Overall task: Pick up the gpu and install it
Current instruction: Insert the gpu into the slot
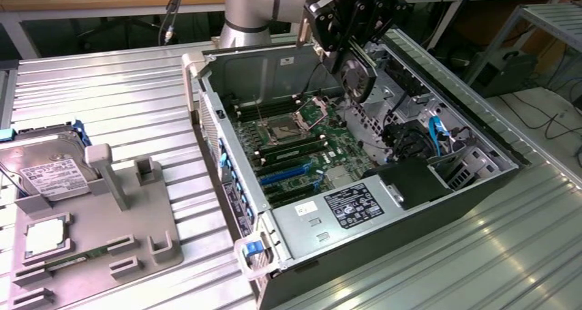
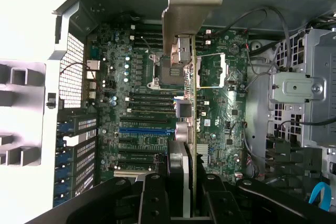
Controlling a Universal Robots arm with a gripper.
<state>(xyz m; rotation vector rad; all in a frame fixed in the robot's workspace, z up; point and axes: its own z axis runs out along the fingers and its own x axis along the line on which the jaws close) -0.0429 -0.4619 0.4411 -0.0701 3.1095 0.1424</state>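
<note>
A: Where do we find the gpu [image 1: 360, 78]?

B: We see it in the air over the open computer case [image 1: 264, 68], above the motherboard [image 1: 309, 153] and not touching it. The tool [image 1: 353, 45] is closed narrowly on the card's upper part, pinching its two flat sides.

A: Why do we think it hangs that way?

B: We judge that the card is held on edge, thin side down, so that its lower edge faces the board. In the wrist view its metal bracket [image 2: 184, 9] points toward a side wall of the case. The card runs crosswise to the long blue slot [image 2: 147, 128], so it does not look lined up with that slot. The case lies on its side on the table [image 1: 109, 99] with the panel off, so the board faces up to the arm.

A: What do we count?

B: One card, one case, one tool. One hard drive [image 1: 50, 177] leans in one grey holder tray [image 1: 136, 221] near the table's edge on the exterior view's left, well apart from the case.
</note>
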